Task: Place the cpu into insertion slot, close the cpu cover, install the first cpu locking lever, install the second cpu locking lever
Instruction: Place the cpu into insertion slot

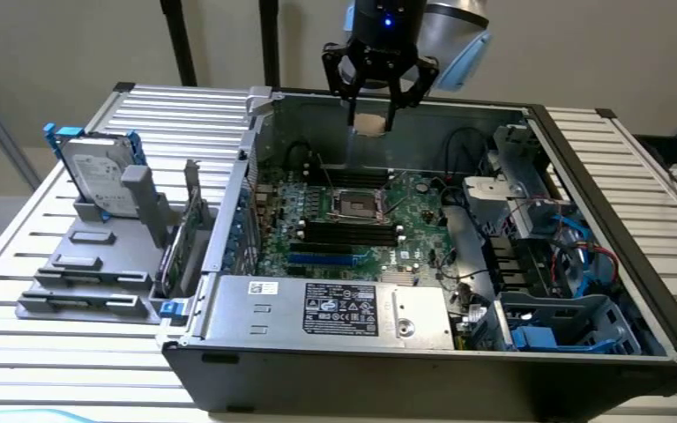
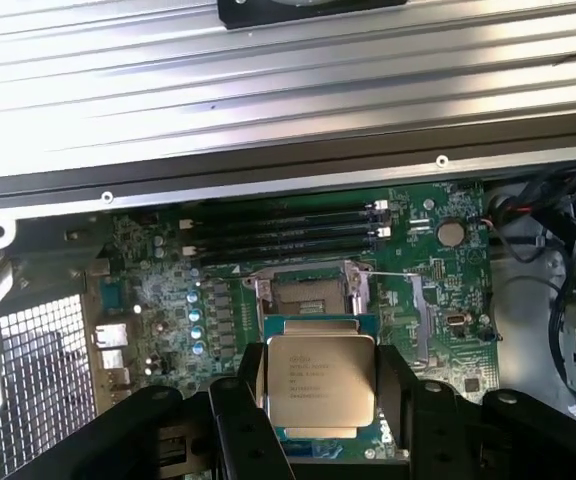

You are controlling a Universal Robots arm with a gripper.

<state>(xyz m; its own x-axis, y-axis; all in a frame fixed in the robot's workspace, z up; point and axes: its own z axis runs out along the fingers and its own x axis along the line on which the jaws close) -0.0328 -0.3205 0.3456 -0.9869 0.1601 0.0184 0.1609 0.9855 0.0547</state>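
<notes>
cpu (image 2: 320,383) gripped btwn jaws, above insertion slot (image 2: 308,297)

The cpu (image 2: 320,380), a small flat square with a printed silver top and a pale tan underside, hangs level, pinched at two edges by the gripper (image 1: 370,125). At 6 o'clock from it in the exterior view, well apart, the slot (image 1: 358,204) lies flat on the green board, a dark square with a silver rim.

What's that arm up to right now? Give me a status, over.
Gripper clamped on the cpu, held above the open case. Insertion slot on the board below, no chip in it. Nothing seen between them.
</notes>
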